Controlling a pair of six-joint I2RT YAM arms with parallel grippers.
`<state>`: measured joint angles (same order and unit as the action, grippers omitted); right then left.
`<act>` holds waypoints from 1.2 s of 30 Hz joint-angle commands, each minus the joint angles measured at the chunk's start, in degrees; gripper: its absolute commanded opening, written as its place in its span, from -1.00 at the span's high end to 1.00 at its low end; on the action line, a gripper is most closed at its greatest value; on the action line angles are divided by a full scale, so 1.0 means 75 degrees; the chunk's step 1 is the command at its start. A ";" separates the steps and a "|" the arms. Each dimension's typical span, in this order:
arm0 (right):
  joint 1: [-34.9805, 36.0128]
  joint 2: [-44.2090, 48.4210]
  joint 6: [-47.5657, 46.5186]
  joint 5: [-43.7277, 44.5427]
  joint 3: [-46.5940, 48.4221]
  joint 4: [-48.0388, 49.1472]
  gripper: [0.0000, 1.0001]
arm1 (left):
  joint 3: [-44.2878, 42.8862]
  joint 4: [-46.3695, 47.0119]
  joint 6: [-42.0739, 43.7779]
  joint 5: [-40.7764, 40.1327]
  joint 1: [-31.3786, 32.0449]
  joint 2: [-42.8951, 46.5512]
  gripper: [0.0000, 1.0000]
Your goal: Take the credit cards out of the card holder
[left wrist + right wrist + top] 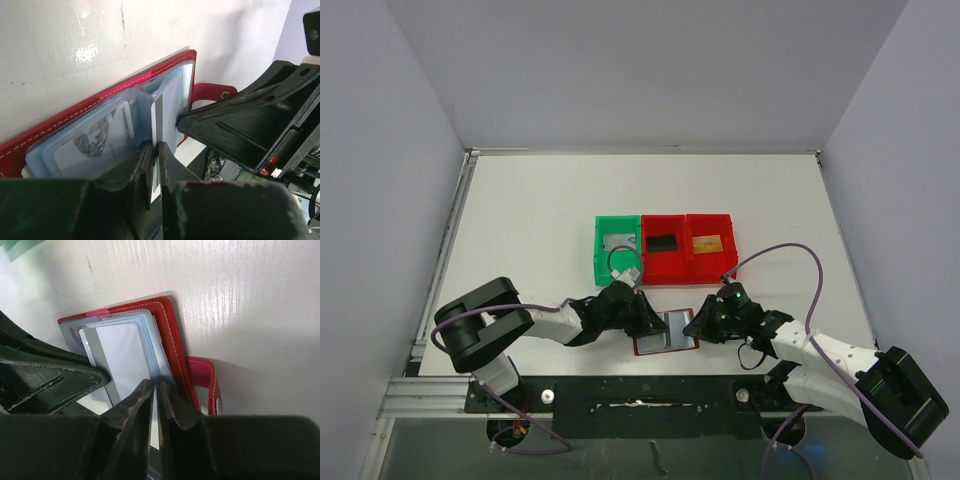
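The dark red card holder lies open on the table between my grippers. My left gripper is shut on the edge of a silver-grey credit card that stands partly out of a pale blue pocket. Another card sits in the pocket to its left. My right gripper is shut on the edge of the holder's pale blue sleeve, with the silver-grey card beside it. The red tab sticks out to the right.
A green bin holds a grey card. The middle red bin holds a black card, and the right red bin holds a gold one. All stand just behind the holder. The table's near edge is just in front.
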<state>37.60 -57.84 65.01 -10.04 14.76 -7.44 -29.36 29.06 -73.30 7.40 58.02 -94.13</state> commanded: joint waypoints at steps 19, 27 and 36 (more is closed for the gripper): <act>-0.0075 0.0105 -0.0117 0.0723 -0.0113 -0.0892 0.75 | 0.0366 0.0262 0.0012 -0.0049 -0.0063 0.0649 1.00; -0.0118 0.0272 -0.0413 0.0693 0.0133 -0.0974 0.75 | 0.0620 0.0208 0.0103 -0.0085 -0.0105 0.1031 1.00; -0.0102 0.1091 -0.0969 0.0181 0.0812 -0.0872 0.61 | 0.0542 0.0214 0.0228 0.0122 -0.0177 0.1000 1.00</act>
<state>37.10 -51.75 60.75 -7.42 16.93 -15.51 -24.62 28.82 -72.86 7.27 57.19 -87.59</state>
